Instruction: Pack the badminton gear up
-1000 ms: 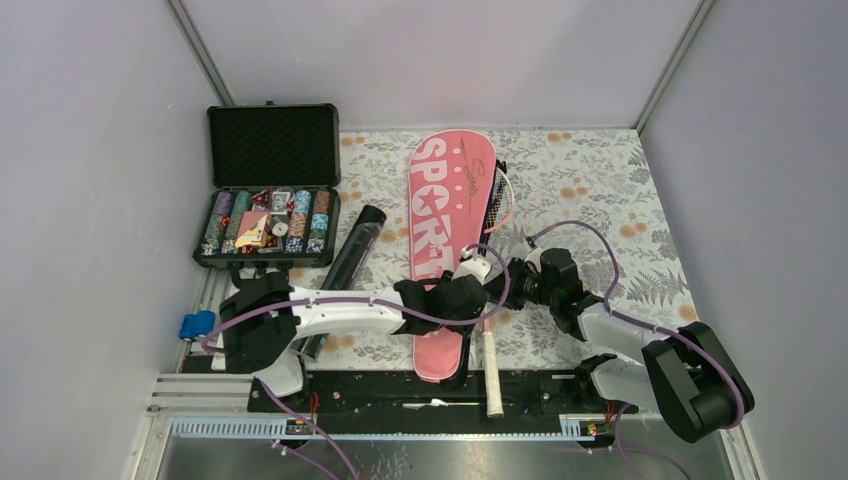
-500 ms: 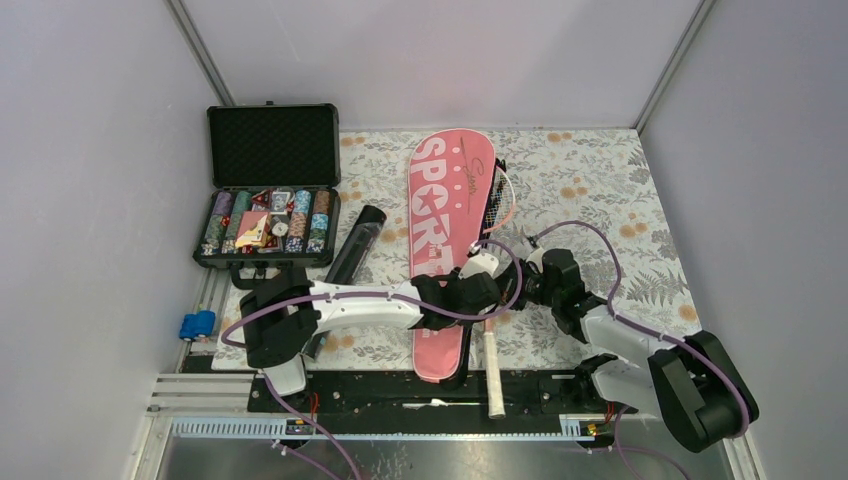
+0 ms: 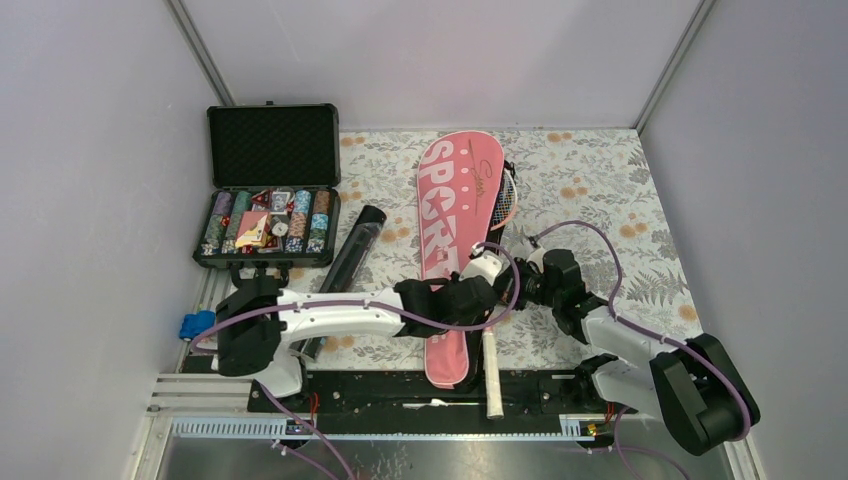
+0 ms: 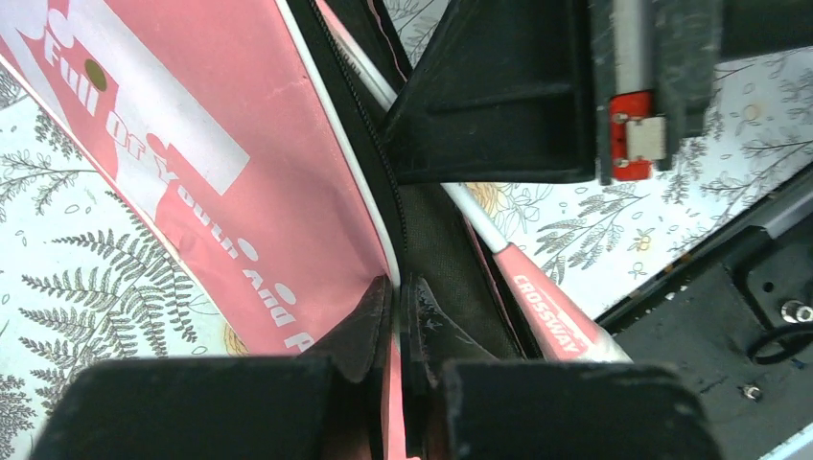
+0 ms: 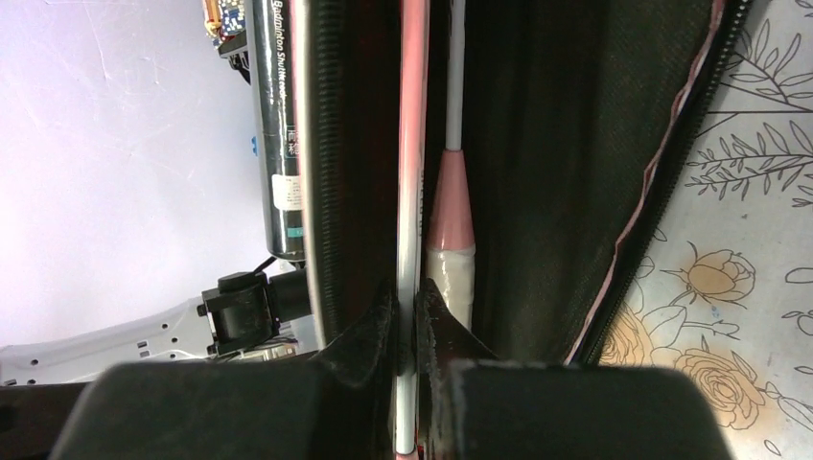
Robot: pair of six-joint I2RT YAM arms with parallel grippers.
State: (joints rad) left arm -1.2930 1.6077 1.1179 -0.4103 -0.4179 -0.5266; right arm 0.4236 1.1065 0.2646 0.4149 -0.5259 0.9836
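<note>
Top external view: pink racket bag (image 3: 452,205) runs lengthwise away from the arms, left gripper (image 4: 396,302) clamped tight on its right edge and right gripper closed on a racket's shaft

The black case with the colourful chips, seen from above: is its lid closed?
No, the black case stands open, with its lid tipped back and the rows of chips showing.

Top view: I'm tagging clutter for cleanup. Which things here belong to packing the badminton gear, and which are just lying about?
Belongs to the job: pink SPORT bag; racket; black tube.
Just lying about: poker chip case; blue block.
</note>
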